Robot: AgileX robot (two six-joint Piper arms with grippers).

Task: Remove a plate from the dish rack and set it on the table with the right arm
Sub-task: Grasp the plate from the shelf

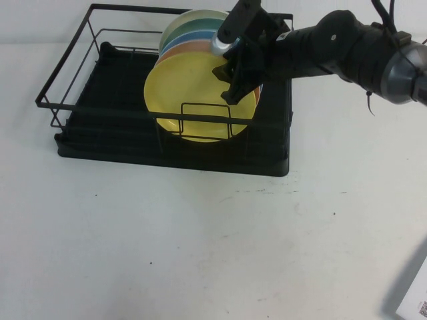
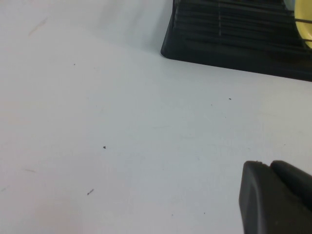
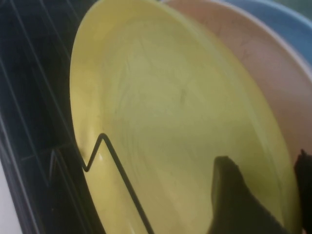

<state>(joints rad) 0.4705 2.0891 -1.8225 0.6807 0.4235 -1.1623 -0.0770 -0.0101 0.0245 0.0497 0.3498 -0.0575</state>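
Worktop (image 1: 200, 253): wide white surface with small dark specks and faint scuffs; it carries the rack toward its far edge, left of centre.
Dish rack (image 1: 100, 113): black wire frame on a black ribbed tray base, long side parallel to the far edge of the worktop; its near corner also shows in the left wrist view (image 2: 234, 34).
Right arm (image 1: 347, 47): black covered links with a silver-grey cylindrical part, reaching in from the far right corner of the worktop over the right end of the rack.
Plate stack: five plates stand on edge in the right half of the rack, leaning back against each other; yellow plate (image 1: 193, 93) nearest the front, then pink plate (image 1: 200, 45), blue plate (image 1: 180, 39) and two pale green plates (image 1: 183, 20) at the back.
Yellow plate, detail: still in the rack, its lower edge behind a wire divider loop (image 3: 112, 165); plain, no print.
Right pincer (image 1: 235, 83): at the yellow plate's upper right rim; fingers (image 3: 234, 200) straddle that rim, one on the front face, one behind, not clamped on the plate.
Left pincer (image 2: 275, 197): low over bare worktop near the rack's front left corner; its fingers are together.
Card (image 1: 417, 303): white sheet at the near right corner of the worktop, with a small printed code too small to read.
Writing: no brand or label legible on anything.
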